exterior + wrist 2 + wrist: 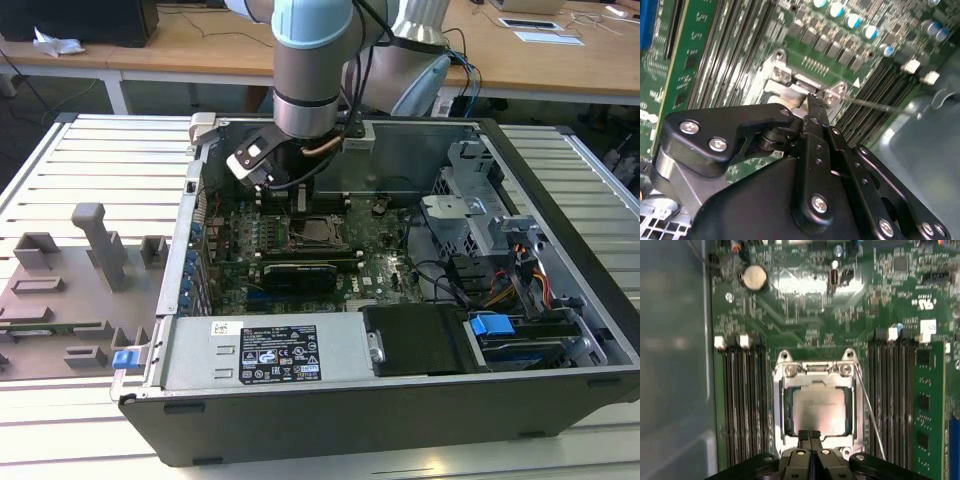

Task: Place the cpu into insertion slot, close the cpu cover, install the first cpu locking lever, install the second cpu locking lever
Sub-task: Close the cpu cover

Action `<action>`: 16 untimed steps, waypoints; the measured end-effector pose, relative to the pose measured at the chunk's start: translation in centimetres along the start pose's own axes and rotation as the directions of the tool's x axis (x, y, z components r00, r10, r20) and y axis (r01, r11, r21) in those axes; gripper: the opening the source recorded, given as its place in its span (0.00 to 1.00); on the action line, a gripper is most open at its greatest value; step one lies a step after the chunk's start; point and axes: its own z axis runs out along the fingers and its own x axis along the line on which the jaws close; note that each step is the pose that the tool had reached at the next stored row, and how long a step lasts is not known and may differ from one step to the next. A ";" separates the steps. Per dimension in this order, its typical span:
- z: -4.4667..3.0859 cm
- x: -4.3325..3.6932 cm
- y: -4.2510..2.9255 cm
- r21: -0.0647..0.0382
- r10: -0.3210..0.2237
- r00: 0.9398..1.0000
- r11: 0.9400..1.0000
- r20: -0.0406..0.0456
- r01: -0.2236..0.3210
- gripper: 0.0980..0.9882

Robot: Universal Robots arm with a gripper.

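In the first wrist view the cpu (819, 410) lies seated in the insertion slot (780, 410), pale metal face up. The silver cpu cover (812, 371) lies flat around it, framing the chip. My gripper (810, 434) is shut with nothing between its fingers, and its tips sit at the socket's edge, just over the chip's rim. In the second wrist view the gripper (812, 102) is at the socket's hinge end. A thin wire locking lever (871, 410) slants away from the socket over the memory slots; another lever (875, 104) also appears there. In the exterior view the arm hangs over the insertion slot (312, 232).
Black memory slots (742, 405) flank the socket on both sides, with a green card (927, 405) beyond. A coin battery (754, 276) sits on the board. The grey case wall (670, 365) stands close by. The power supply (265, 350) and drive cage (480, 230) crowd the case.
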 end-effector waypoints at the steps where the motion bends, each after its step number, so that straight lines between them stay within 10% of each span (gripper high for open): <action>1: 0.07 -0.01 -0.18 0.000 0.000 1.000 1.000 -0.001 0.000 0.01; 9: 0.47 -0.06 -0.60 0.000 0.000 1.000 1.000 -0.014 0.000 0.01; 16: 0.01 0.00 2.16 0.017 0.001 0.999 1.000 -0.033 0.000 0.01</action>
